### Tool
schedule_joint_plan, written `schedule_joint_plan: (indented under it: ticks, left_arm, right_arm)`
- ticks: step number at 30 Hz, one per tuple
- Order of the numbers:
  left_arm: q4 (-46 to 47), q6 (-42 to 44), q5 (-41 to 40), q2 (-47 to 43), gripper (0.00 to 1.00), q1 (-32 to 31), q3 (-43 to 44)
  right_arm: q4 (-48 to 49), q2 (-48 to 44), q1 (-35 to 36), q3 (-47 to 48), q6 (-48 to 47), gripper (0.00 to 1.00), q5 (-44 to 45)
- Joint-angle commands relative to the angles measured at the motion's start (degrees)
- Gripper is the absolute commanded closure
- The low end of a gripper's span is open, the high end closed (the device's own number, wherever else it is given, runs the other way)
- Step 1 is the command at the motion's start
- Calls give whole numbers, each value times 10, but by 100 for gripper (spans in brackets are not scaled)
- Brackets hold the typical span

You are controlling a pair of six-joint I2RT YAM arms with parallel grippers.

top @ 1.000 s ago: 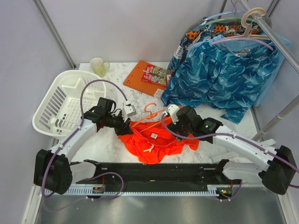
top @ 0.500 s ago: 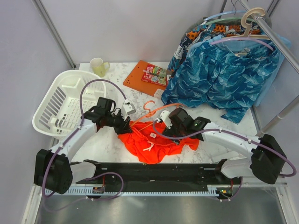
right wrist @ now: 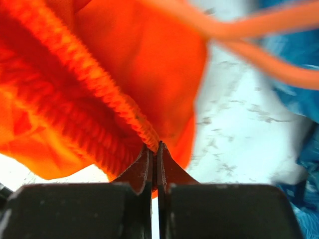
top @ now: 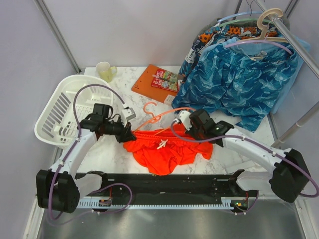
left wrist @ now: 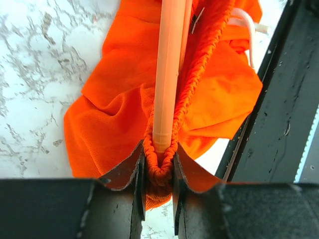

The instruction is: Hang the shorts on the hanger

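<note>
The orange-red shorts (top: 167,152) lie on the marble table, their waistband pulled out straight between my two grippers. My left gripper (top: 130,136) is shut on the left end of the waistband. In the left wrist view its fingertips (left wrist: 158,162) pinch the gathered band around the tip of the orange hanger (left wrist: 169,74), which runs inside the shorts (left wrist: 114,114). My right gripper (top: 191,132) is shut on the right end; the right wrist view shows its tips (right wrist: 154,149) clamped on the ribbed edge of the shorts (right wrist: 124,59). The hanger's hook (top: 149,107) sticks out behind the waistband.
A white basket (top: 65,114) stands at the left, with a mug (top: 105,71) behind it. An orange board with a booklet (top: 157,79) lies at the back. Blue patterned garments (top: 239,84) hang on the rail at the right. A black frame (top: 164,181) runs along the near edge.
My right gripper has shut on the waistband's right end. The left arm has pulled left, and the waistband is now stretched straight. The hanger has shifted left with it.
</note>
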Motion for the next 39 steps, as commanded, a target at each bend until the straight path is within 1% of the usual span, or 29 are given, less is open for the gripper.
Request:
schedule_joint_plan:
  ticks: [1, 4, 6, 7, 8, 9, 10, 11, 13, 16, 17, 18, 23, 26, 30, 31, 32, 34, 39]
  left_arm:
    - [-59, 69, 27, -36, 98, 49, 25]
    - [-103, 116, 65, -38, 98, 89, 34]
    - [-123, 159, 72, -38, 98, 93, 40]
    - [-152, 183, 76, -37, 98, 113, 42]
    - [-162, 223, 77, -38, 98, 118, 43]
    - [-170, 232, 81, -38, 98, 124, 42]
    - [-176, 243, 81, -39, 98, 131, 43]
    - [-205, 281, 83, -37, 98, 130, 45]
    - [-224, 310, 82, -38, 98, 131, 48]
    - [-232, 328, 58, -38, 98, 131, 51]
    - [-248, 361, 44, -38, 98, 131, 49]
    - [-247, 370, 33, -38, 98, 131, 44]
    - [-232, 376, -44, -23, 98, 131, 35]
    - [-218, 369, -65, -20, 98, 127, 37]
    - [-216, 353, -99, 13, 98, 115, 61]
    - [-216, 345, -107, 23, 98, 105, 66]
    - [-217, 342, -108, 25, 98, 101, 78]
    - [-218, 322, -111, 29, 98, 69, 89]
    - [-211, 263, -121, 35, 98, -11, 124]
  right_arm:
    - [-20, -55, -86, 2, -33, 100, 45]
    - [-19, -68, -153, 7, -39, 100, 16]
    - [-17, -68, -188, 11, -36, 100, -9]
    - [-16, -62, -196, 18, -28, 100, -21]
    - [-15, -58, -204, 22, -25, 100, -27]
    - [-14, -55, -217, 24, -21, 100, -29]
    - [-10, -50, -223, 27, -20, 100, -31]
    - [-2, -43, -227, 27, -22, 100, -33]
    - [1, -35, -234, 35, -23, 100, -36]
    - [0, -26, -241, 54, -19, 100, -44]
    - [-1, -25, -241, 59, -21, 100, -43]
    - [-1, -24, -241, 60, -28, 100, -44]
    - [-13, -41, -242, 75, -56, 100, -47]
    - [-29, -54, -242, 82, -68, 100, -57]
    - [-50, -63, -241, 107, -82, 100, -73]
    - [-57, -67, -242, 112, -86, 100, -73]
    - [-60, -69, -239, 118, -86, 100, -98]
    - [-73, -73, -228, 135, -85, 100, -109]
    - [-85, -76, -160, 167, -57, 100, -105]
